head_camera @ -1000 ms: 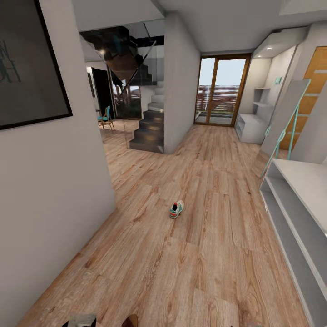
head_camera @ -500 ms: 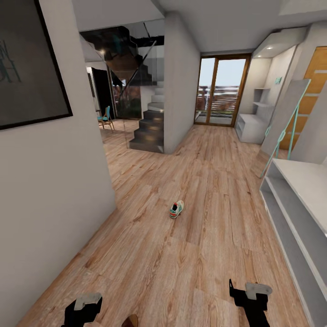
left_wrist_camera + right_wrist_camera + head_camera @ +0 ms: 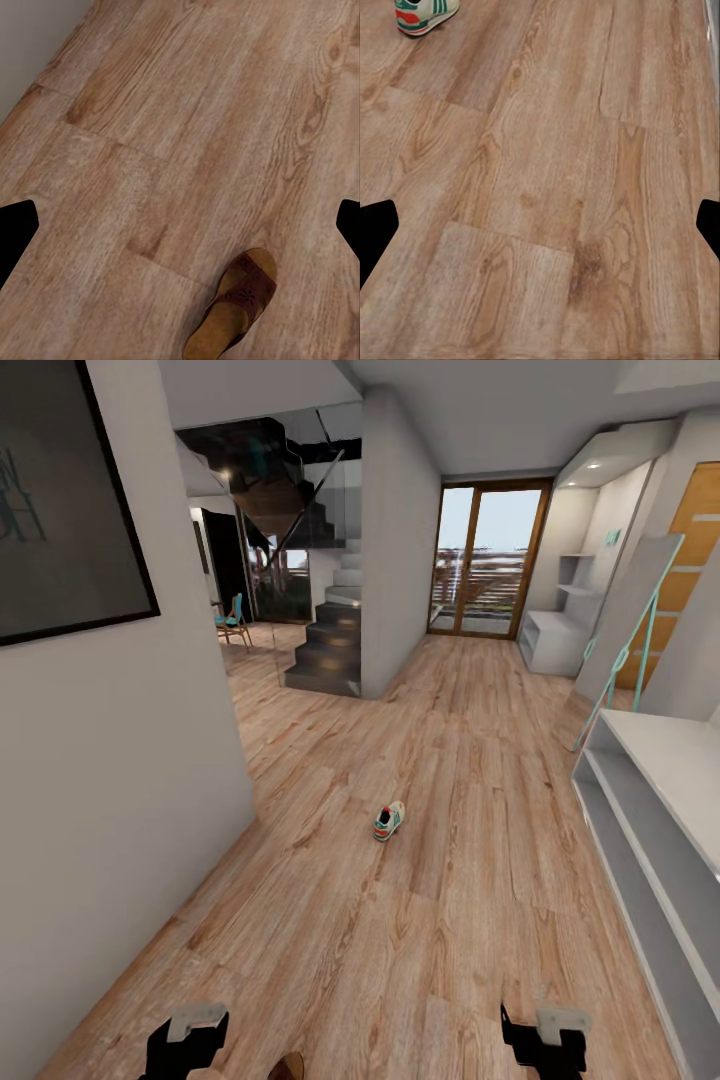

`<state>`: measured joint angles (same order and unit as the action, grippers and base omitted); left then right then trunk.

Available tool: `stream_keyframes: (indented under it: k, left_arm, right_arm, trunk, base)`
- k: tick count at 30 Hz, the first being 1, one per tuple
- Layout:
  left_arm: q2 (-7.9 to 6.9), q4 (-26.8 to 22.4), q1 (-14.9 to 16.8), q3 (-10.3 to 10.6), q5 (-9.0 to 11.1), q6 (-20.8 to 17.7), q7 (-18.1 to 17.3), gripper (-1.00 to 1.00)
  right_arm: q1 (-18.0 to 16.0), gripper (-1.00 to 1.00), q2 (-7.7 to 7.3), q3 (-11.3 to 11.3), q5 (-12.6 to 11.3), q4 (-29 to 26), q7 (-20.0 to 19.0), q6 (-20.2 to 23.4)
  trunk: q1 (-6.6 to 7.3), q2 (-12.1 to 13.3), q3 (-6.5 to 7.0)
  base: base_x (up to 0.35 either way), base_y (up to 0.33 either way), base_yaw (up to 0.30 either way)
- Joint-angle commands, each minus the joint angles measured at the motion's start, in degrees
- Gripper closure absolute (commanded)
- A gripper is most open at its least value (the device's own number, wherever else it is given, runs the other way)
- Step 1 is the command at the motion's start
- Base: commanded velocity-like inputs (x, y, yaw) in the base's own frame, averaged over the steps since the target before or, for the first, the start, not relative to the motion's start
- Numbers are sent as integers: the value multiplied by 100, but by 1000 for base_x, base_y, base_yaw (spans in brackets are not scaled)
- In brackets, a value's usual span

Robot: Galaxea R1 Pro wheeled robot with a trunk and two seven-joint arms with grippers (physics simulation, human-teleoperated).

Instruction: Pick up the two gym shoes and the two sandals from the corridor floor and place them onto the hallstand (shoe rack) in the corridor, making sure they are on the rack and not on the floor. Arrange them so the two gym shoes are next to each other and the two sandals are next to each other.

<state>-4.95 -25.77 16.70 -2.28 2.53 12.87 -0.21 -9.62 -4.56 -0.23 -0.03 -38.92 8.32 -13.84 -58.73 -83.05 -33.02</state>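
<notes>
White gym shoe (image 3: pixel 389 821) with green stripes alone mid-corridor on the wood-plank floor (image 3: pixel 450 920), brown sandal (image 3: pixel 234 306) on the planks near the left pincer (image 3: pixel 185 1035), pale hallstand (image 3: pixel 655 810) along the right wall, right pincer (image 3: pixel 545 1038) over bare floor, both pincers spread, holding nothing

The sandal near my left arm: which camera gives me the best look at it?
The left wrist view. There the sandal lies flat on the corridor floor, strap and tan insole visible, its heel end cut by the frame edge. The head view catches just its brown tip at the bottom edge, beside the left gripper.
</notes>
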Motion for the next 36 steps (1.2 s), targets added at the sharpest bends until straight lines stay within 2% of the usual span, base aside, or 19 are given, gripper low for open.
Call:
stream_keyframes:
  k: [1, 9, 16, 34, 36]
  left_arm:
    - [6, 3, 5, 0, 27, 19, -2, -100]
    - [19, 2, 8, -1, 28, 26, 3, -100]
    - [19, 2, 9, -1, 29, 31, 2, -100]
    - [12, -7, 7, 28, 28, 24, -20, -100]
    - [10, -7, 8, 43, 28, 13, -44, -100]
  right_arm:
    - [-4, -100, -1, 2, 1, 93, -44, -18]
    - [-5, -100, -1, -9, -9, 228, -134, -22]
    - [-5, -100, -1, -19, -14, 238, -137, -22]
    - [-5, -100, -1, -23, -22, 228, -138, -19]
    - [-5, -100, -1, -26, -24, 221, -138, -17]
  trunk:
    - [0, -3, -5]
    - [0, -3, -5]
    - [0, -3, -5]
    - [0, -3, -5]
    - [-43, -83, -41]
  base:
    - [15, 26, 0]
    - [52, 170, -109]
    - [11, 41, -199]
    - [0, 2, -18]
    - [0, 0, 0]
